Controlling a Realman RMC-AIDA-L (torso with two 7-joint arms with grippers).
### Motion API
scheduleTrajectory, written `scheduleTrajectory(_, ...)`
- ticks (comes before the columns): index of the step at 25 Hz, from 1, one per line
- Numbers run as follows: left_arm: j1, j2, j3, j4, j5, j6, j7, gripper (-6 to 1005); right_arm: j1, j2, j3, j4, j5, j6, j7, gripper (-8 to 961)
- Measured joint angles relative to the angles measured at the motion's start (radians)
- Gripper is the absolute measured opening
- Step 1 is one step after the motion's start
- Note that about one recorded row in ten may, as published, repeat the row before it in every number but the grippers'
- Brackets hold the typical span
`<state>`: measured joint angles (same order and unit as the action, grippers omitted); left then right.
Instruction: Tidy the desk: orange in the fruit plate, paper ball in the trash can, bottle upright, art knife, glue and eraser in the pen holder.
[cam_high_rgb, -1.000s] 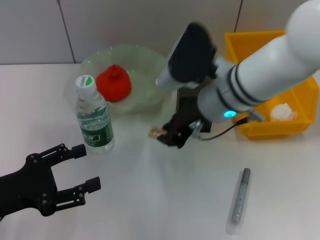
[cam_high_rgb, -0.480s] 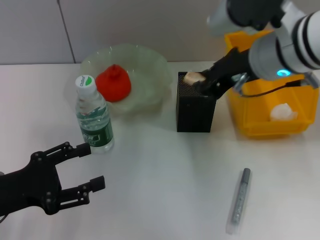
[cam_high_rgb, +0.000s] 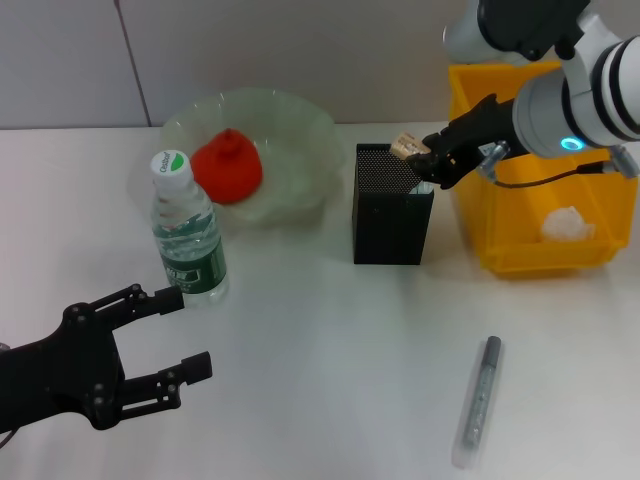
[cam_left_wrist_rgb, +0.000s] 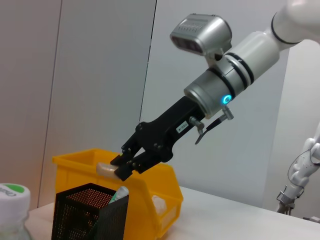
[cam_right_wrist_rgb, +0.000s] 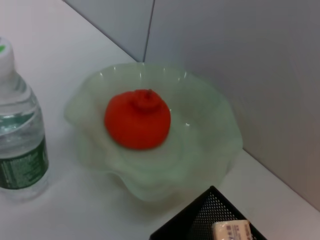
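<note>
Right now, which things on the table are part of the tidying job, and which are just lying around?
Part of the job:
eraser in the right end effector
pen holder
orange
fruit plate
bottle
paper ball
trash can
art knife

Just lying around:
nothing I can see

Head view high, looking down, left wrist low, sideways, all 3 sharing pen holder (cam_high_rgb: 391, 205)

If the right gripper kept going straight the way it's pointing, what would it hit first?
Most likely the pen holder: the right gripper, shut on the eraser, angles down over its open top. Depth is uncertain.
</note>
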<state>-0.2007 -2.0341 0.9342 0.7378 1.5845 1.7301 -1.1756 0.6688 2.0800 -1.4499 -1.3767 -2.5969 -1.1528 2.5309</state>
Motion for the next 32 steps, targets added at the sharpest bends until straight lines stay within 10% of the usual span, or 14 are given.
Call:
scheduleTrajectory(12,0.003,0.0,0.0,0.0,0.0,0.0,-0.002,828,0.013,0.0,0.025,0.016,0.04,0.011,-0.035,453)
scheduleTrajectory(24,0.008,0.008,-0.002,0.01,0.017,0.018,0.008,828,0.024,0.0,0.081,-0.363,-0.077,-0.572,0.132,527)
scheduleTrajectory(32,0.006,0.017,-0.007,0.064,0.073,0.041,-0.002,829,0.043,0.002,0.073,-0.283,-0.094,-0.745,0.258,525)
